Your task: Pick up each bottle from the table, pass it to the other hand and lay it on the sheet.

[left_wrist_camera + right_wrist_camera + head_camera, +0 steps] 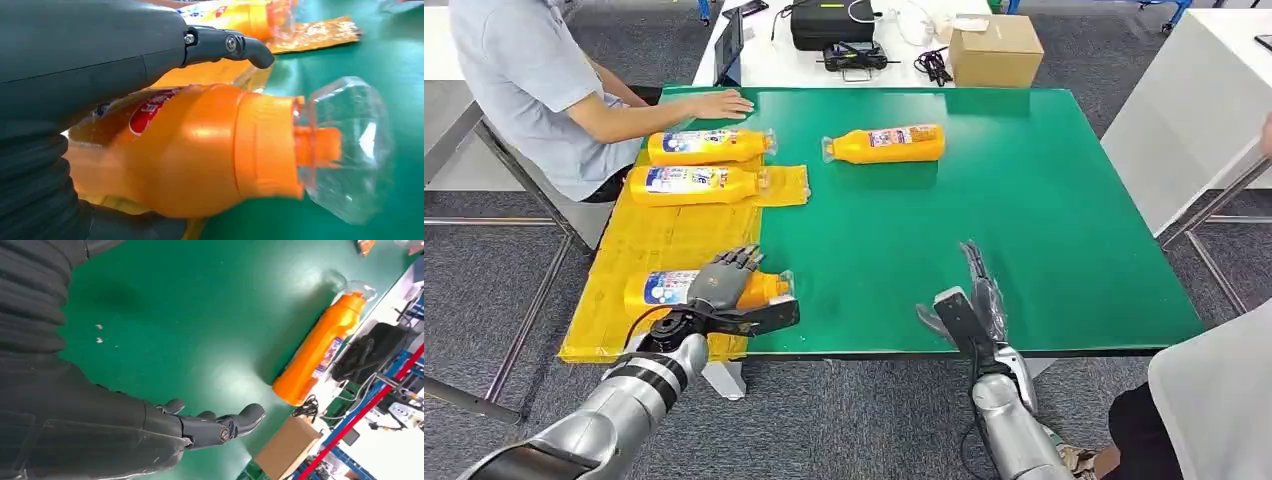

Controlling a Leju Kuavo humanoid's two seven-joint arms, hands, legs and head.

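Observation:
An orange bottle (659,290) with a clear cap (345,150) lies on the yellow sheet (654,240) near the table's front left corner. My left hand (724,290) straddles it, fingers (225,45) straight over its far side with a gap showing, thumb along its near side. Two more orange bottles (709,146) (692,184) lie on the sheet further back. Another orange bottle (886,144) (320,350) lies on the green table (984,220) at the back middle. My right hand (969,300) (210,427) hovers open at the front edge, holding nothing.
A person sits at the table's left with a hand (719,103) flat on the green top near the far bottles. A cardboard box (994,50), a black case (829,22) and cables stand behind the table. Another person's clothing (1214,400) is at the near right.

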